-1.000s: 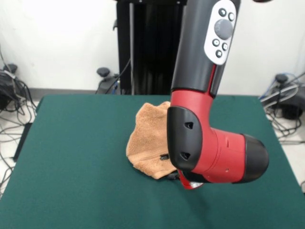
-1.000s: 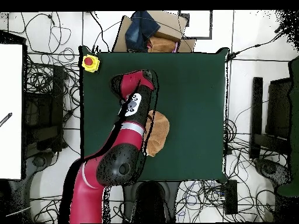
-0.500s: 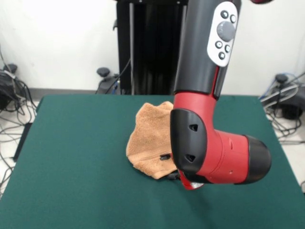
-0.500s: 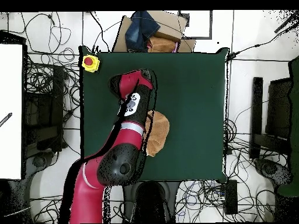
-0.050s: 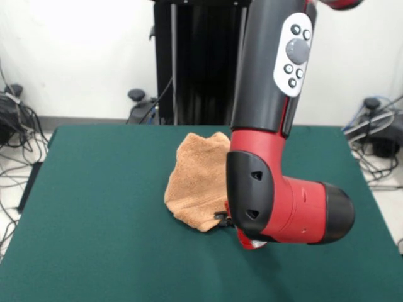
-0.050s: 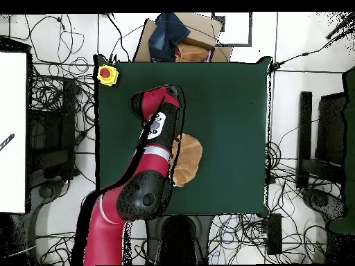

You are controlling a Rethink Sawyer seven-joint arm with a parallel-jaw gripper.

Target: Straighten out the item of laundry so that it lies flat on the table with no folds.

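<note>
Hiding behind arm [image 5: 277,189]: towel [image 5: 195,182] edge.

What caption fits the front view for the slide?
Sawyer arm low over a crumpled peach towel on the green table.

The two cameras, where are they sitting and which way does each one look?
Front view: sits across the table, looking over it at the towel; the arm comes down from above, its gripper partly hidden.
Overhead view: sits above, looking straight down at the table; the arm reaches up from the bottom.
Both share the crumpled towel beside the arm.
</note>
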